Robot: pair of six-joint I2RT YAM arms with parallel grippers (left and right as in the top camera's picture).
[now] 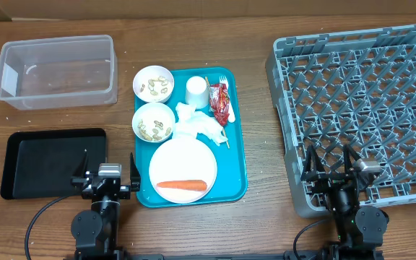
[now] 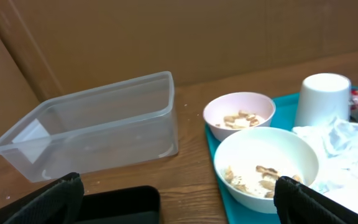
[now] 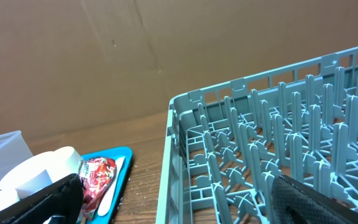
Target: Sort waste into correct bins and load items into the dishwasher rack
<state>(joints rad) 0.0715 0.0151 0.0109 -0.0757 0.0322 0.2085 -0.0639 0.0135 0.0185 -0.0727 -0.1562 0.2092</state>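
Tabletop seen from above, every place given from the teal tray (image 1: 238, 155). On its near end lay the plate (image 1: 183, 162), carrying the carrot (image 1: 182, 185). Along its left edge sat the far bowl (image 1: 154, 83) and, just in front of it, the near bowl (image 1: 154, 121), each holding beige food scraps (image 1: 152, 88). The cup (image 1: 196, 92) stood at the tray's far end. The crumpled napkins (image 1: 197, 126) lay at its middle, touching the plate's far rim. The red wrapper (image 1: 221, 102) and the fork (image 1: 224, 81) lay near its far right corner, and the wooden stick (image 1: 225, 139) ran slantwise past the napkins toward the right edge.

The clear tub (image 1: 56, 97) stood apart to the tray's far left, and the black tray (image 1: 55, 162) apart to its near left. The rack (image 1: 360, 101) stood well to its right.

My left gripper (image 1: 108, 175) hung between the black tray and the teal tray's near left corner, jaws spread wide and holding nothing. My right gripper (image 1: 331, 170) hung well to the teal tray's right, above the rack's near edge, jaws likewise wide apart with nothing between them.
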